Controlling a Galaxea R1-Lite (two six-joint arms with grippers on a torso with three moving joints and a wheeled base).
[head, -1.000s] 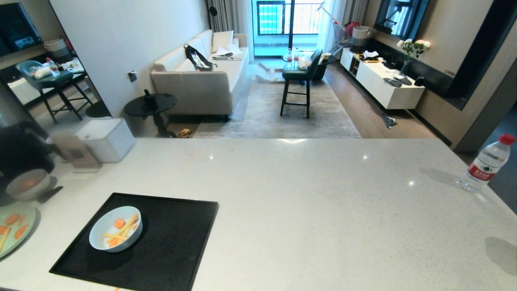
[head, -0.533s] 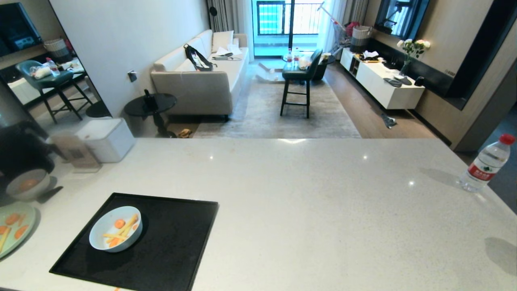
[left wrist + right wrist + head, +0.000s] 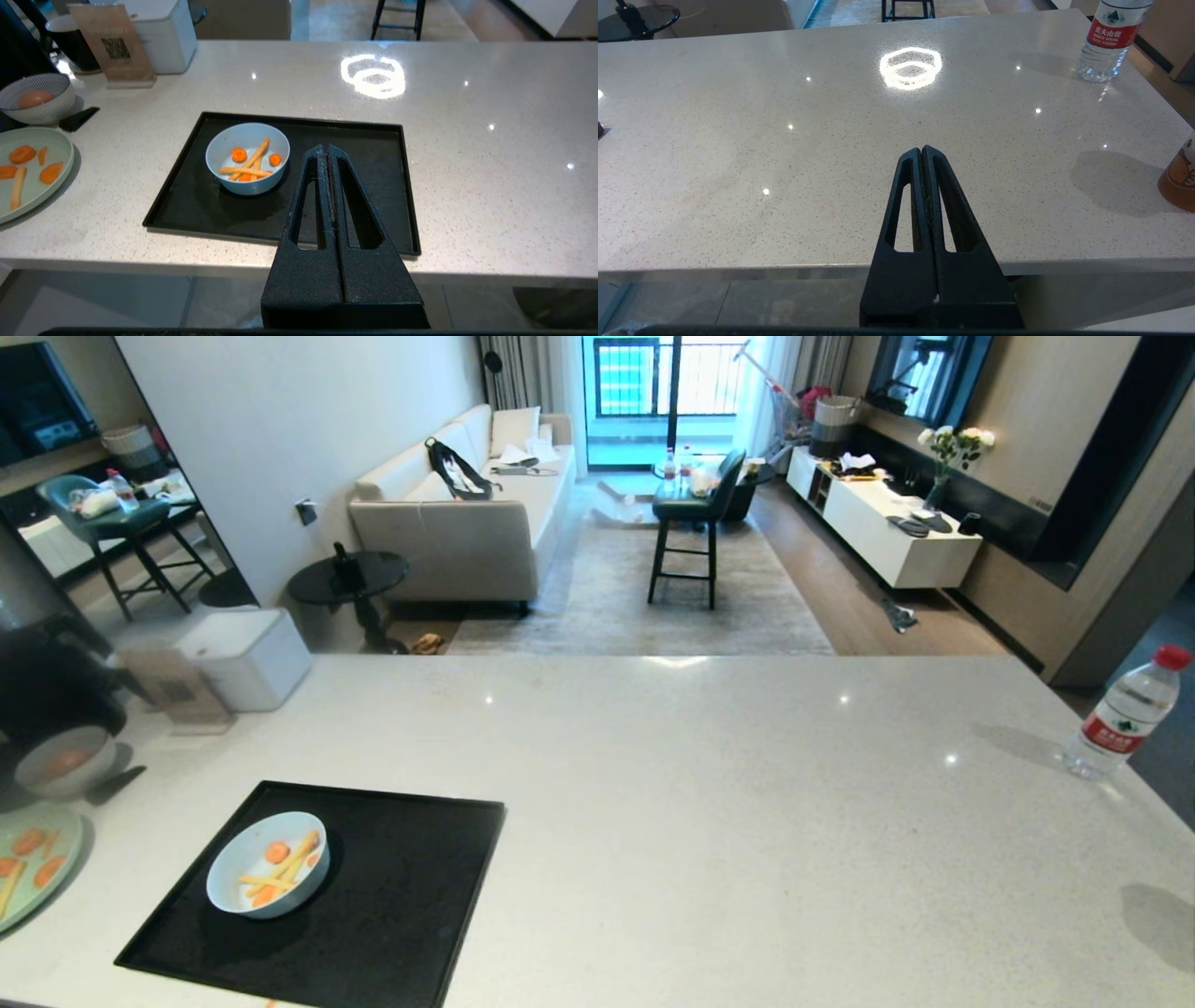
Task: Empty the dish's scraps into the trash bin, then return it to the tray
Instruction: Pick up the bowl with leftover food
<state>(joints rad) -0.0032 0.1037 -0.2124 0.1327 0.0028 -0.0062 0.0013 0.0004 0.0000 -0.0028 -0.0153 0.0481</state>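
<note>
The pale-blue dish [image 3: 267, 864] [image 3: 247, 157] sits on the left part of the black tray [image 3: 392, 915] [image 3: 373, 186], holding the scraps [image 3: 280, 870] [image 3: 250, 163]: orange carrot slices and thin yellow strips. My left gripper [image 3: 326, 148] is shut and empty, hanging at the counter's near edge over the tray, a little to the right of the dish and apart from it. At the near edge of bare counter my right gripper [image 3: 921, 149] is parked, shut and empty. Neither gripper shows in the head view. The trash bin is out of view.
A pale-green plate [image 3: 28, 868] [image 3: 28, 172] with carrot pieces and a grey-white bowl [image 3: 63, 761] [image 3: 37, 98] stand left of the tray. A white box [image 3: 247, 653] and a card stand [image 3: 173, 686] sit behind. A water bottle [image 3: 1125, 709] [image 3: 1111, 37] is far right, an orange-brown cup [image 3: 1181, 177] near it.
</note>
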